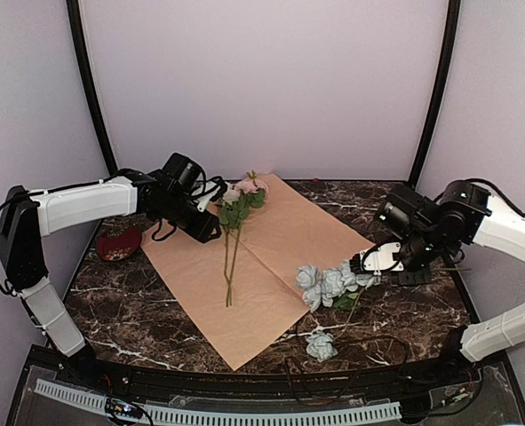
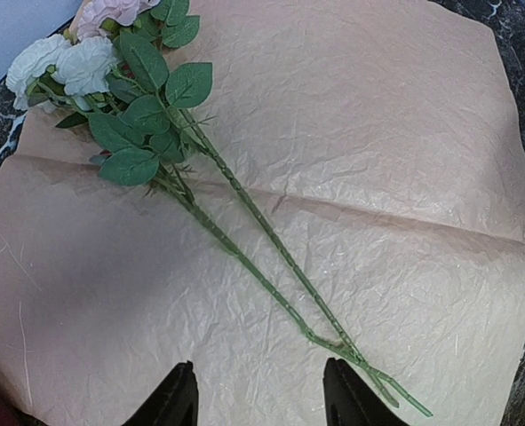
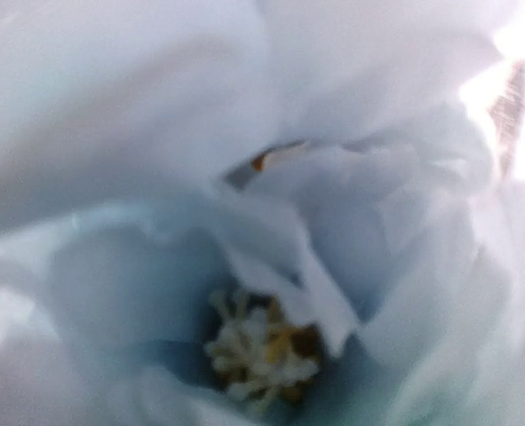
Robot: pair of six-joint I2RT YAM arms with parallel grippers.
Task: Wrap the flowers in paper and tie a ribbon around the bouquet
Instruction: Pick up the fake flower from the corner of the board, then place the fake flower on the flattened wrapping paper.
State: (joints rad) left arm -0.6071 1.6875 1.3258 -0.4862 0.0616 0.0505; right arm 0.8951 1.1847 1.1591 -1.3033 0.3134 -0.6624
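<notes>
Our left gripper [image 2: 258,395] hovers with fingers [image 2: 175,399] apart, empty, over the crinkled beige wrapping paper [image 2: 351,142] beside the pink and white long-stemmed roses [image 2: 84,62]. Our right gripper [image 1: 369,264] is closed against pale blue roses [image 1: 329,284] at the paper's right edge; wide paper lies between.

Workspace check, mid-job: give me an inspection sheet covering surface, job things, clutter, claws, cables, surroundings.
Surface: dark marble table, paper spread flat across its middle.
Job's things: two pink-and-white flowers lie on the paper; pale blue roses at its right edge, one blue rose off it; ribbon not made out.
Clutter: dark red dish at left.
Claws: left claw open near the stem ends; right claw shut at the blue roses, grip hidden.
Cables: black loops at the left wrist.
Surroundings: pale walls, black poles.
</notes>
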